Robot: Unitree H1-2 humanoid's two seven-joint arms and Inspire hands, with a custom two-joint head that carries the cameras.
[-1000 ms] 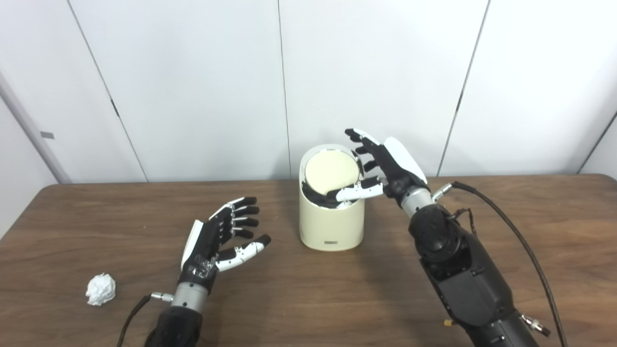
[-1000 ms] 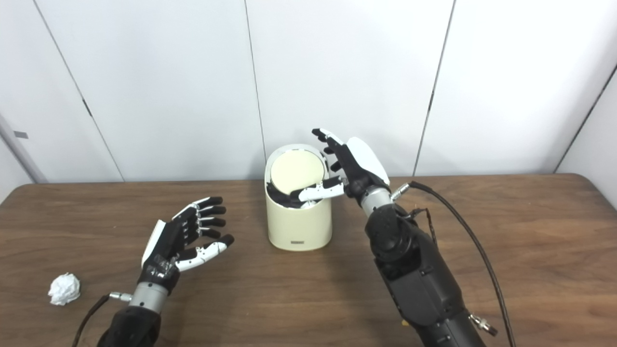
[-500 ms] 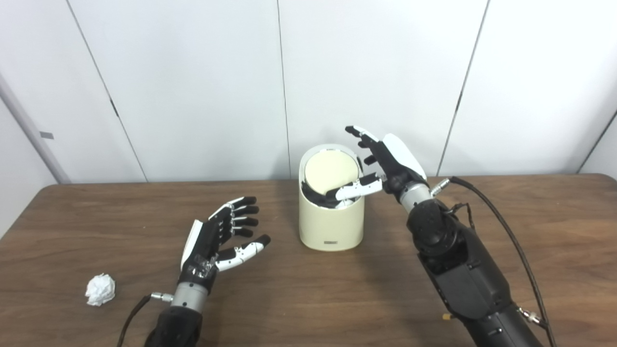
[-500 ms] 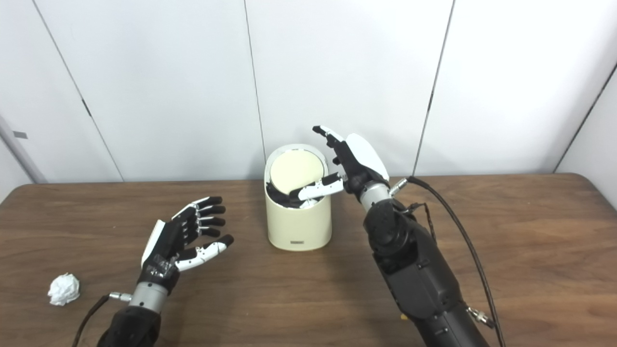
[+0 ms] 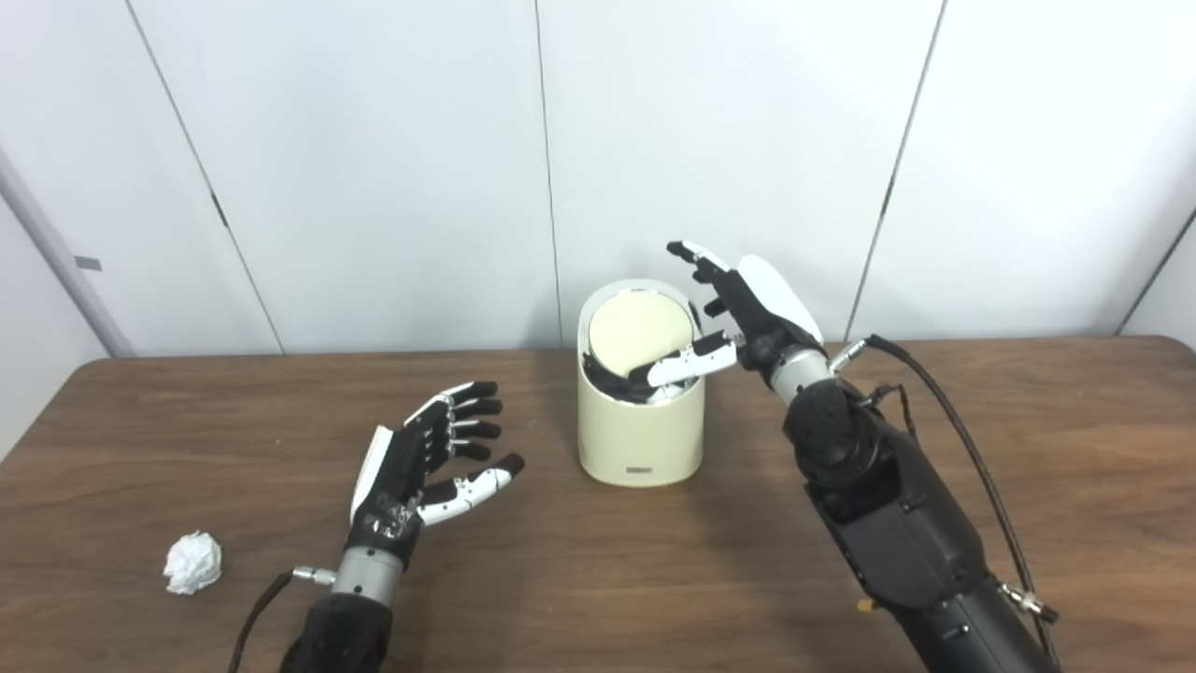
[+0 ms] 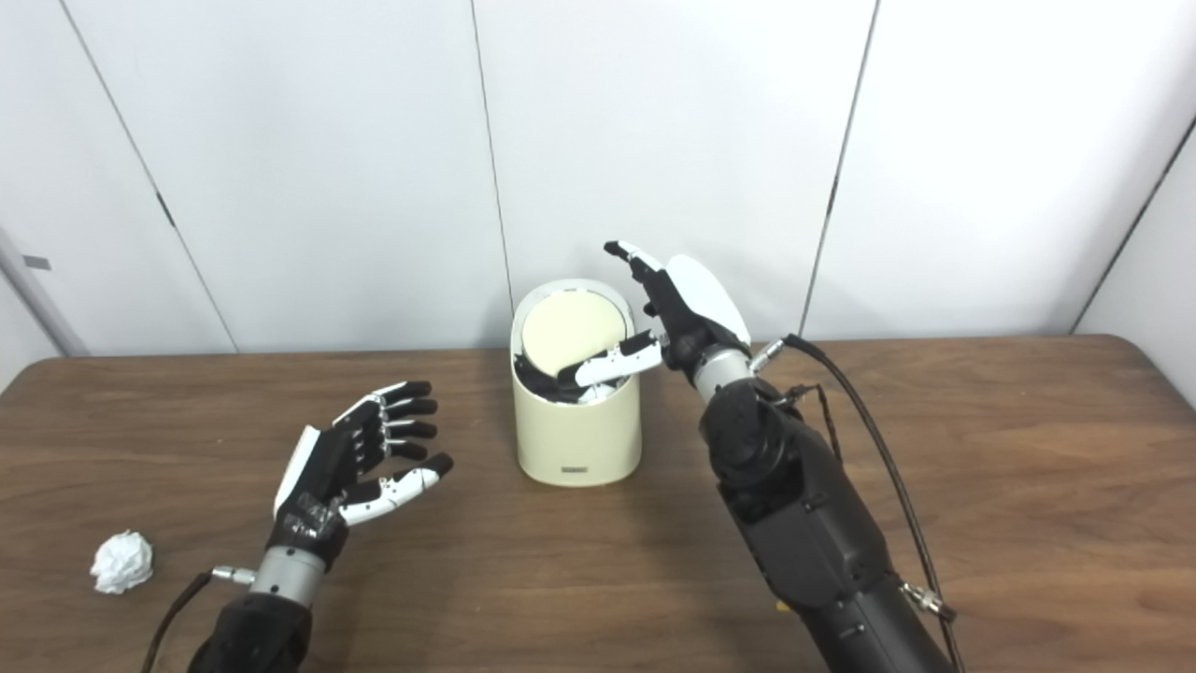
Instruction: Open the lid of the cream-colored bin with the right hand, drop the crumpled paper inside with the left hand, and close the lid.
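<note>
The cream-colored bin [image 5: 641, 430] stands on the table's middle, near the back edge. Its round lid [image 5: 641, 334] is tilted up toward the back, showing a dark gap at the front. My right hand [image 5: 738, 313] is open beside the bin's upper right; its thumb reaches over the front rim into the gap, the fingers stand behind the lid's right edge. The crumpled white paper [image 5: 192, 563] lies on the table at the front left. My left hand [image 5: 425, 463] is open, palm toward the bin, empty, between the paper and the bin.
The wooden table [image 5: 598, 561] ends at a white panelled wall [image 5: 374, 168] just behind the bin. A black cable [image 5: 944, 402] loops from the right wrist over the table's right side.
My right hand and arm have shifted slightly at the bin, the thumb reaching a little further into the lid's gap. The left hand and the paper have not moved.
</note>
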